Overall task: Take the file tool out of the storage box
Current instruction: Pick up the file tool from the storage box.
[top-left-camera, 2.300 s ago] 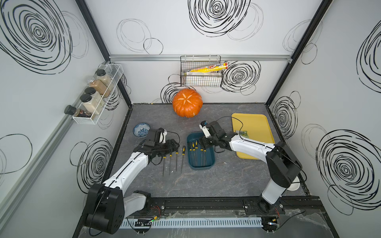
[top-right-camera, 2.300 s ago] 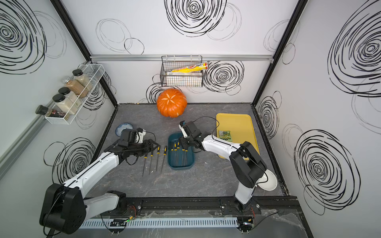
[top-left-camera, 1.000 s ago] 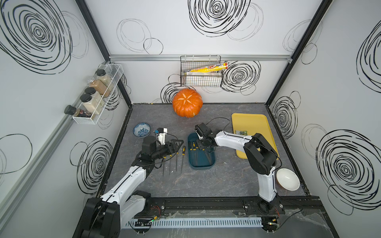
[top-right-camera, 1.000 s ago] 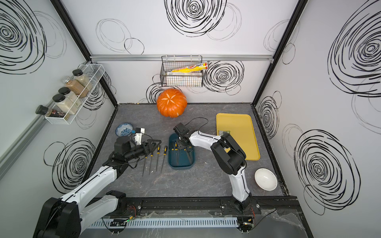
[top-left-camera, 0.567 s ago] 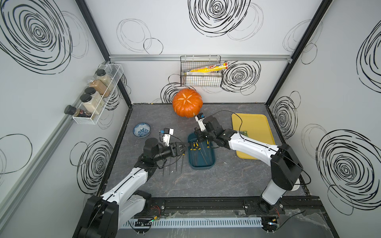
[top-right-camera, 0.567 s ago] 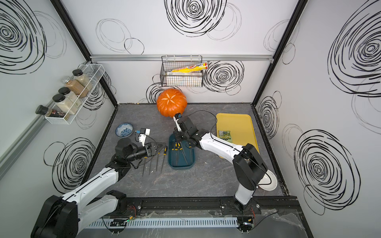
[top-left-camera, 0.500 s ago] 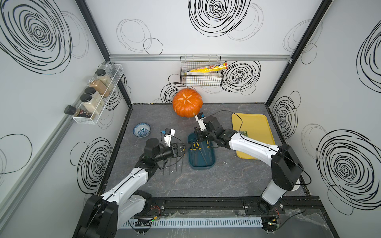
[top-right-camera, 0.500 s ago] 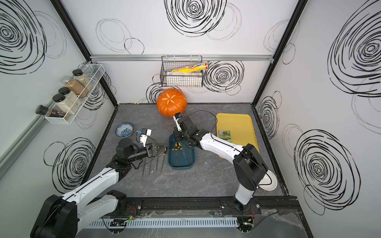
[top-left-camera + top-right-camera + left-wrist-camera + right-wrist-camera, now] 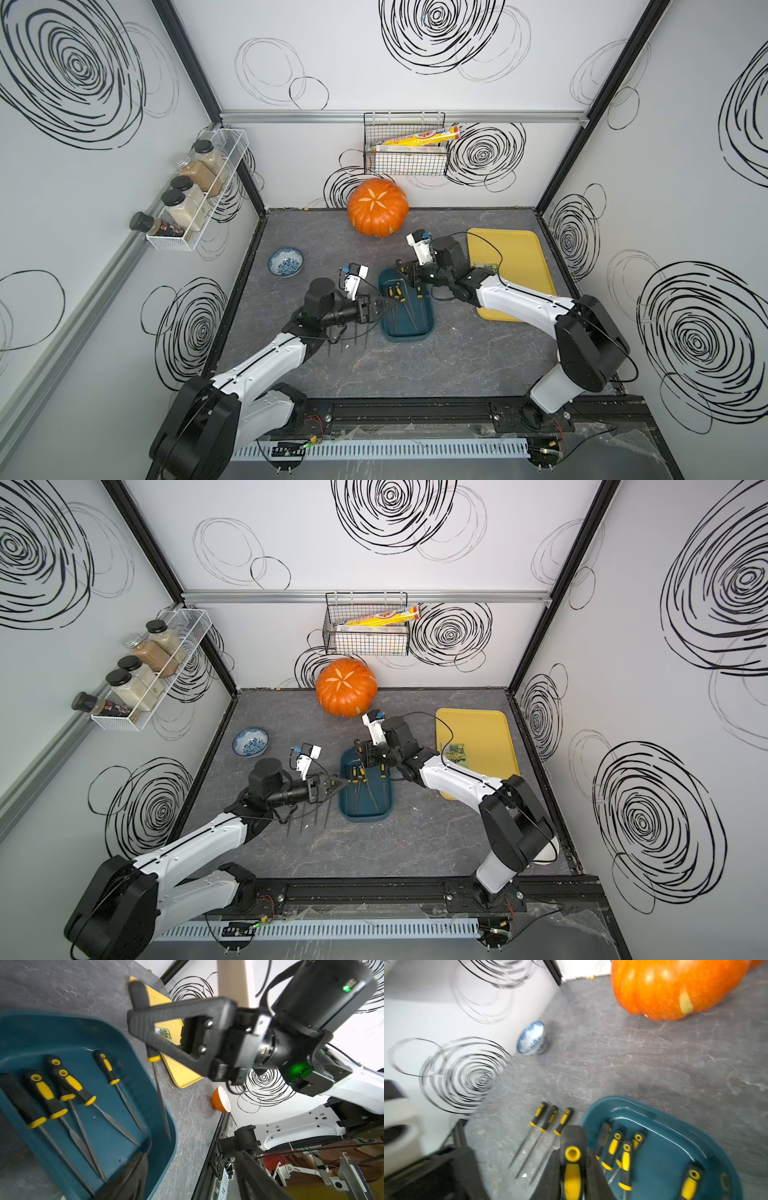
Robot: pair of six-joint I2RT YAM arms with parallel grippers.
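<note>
The dark teal storage box (image 9: 415, 332) (image 9: 365, 814) lies mid-table with several yellow-and-black file tools (image 9: 62, 1088) in it. My right gripper (image 9: 409, 272) (image 9: 365, 756) (image 9: 572, 1159) hangs over the box's far end, shut on the handle of one file tool (image 9: 572, 1176) (image 9: 159, 1093). That file's blade slants down over the box rim. My left gripper (image 9: 384, 307) (image 9: 338, 785) (image 9: 191, 1178) is open and empty at the box's left rim, pointing at the right gripper. Four more files (image 9: 548, 1120) lie on the table left of the box, partly under my left arm.
An orange pumpkin (image 9: 377, 212) stands behind the box. A yellow tray (image 9: 515, 257) lies to the right under my right arm. A blue patterned bowl (image 9: 285, 262) is at the left, an orange bowl (image 9: 221, 1103) front right. Wire basket (image 9: 405, 153) on the back wall.
My right gripper has risen out of the box with a file in it. My left gripper has moved right, up to the box's left rim.
</note>
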